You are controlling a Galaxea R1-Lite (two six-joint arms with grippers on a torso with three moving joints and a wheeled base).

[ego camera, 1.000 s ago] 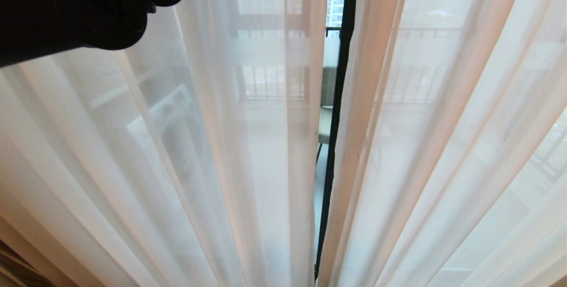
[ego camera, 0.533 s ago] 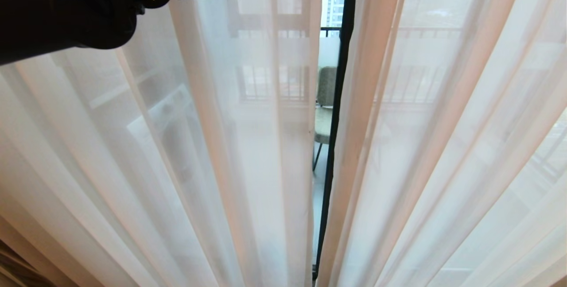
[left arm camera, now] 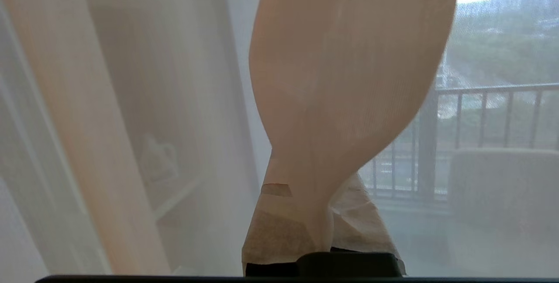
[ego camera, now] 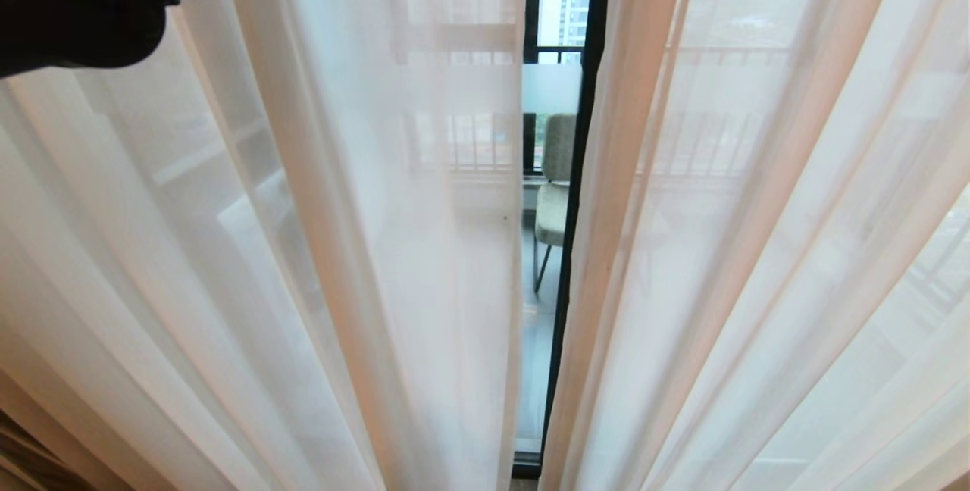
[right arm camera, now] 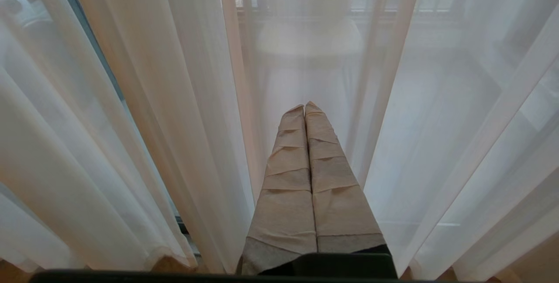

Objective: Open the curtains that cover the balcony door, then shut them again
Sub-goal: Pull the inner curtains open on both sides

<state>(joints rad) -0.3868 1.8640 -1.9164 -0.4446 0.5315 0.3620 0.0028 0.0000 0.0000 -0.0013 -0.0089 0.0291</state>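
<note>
Sheer curtains (ego camera: 364,264) fill the near view; left gripper (left arm camera: 321,230) at upper left, fingers (left arm camera: 279,230) clamped on a fold. Right gripper (right arm camera: 305,108) fingers together, idle. Narrow gap shows balcony door (ego camera: 580,173), chair (ego camera: 555,195) beyond.

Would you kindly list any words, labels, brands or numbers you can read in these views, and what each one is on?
None: no readable text in any view.
Sheer curtains: plain, unprinted.
Balcony door frame: unmarked.
Left pincer and right pincer wrapping: blank tape, no print.
</note>
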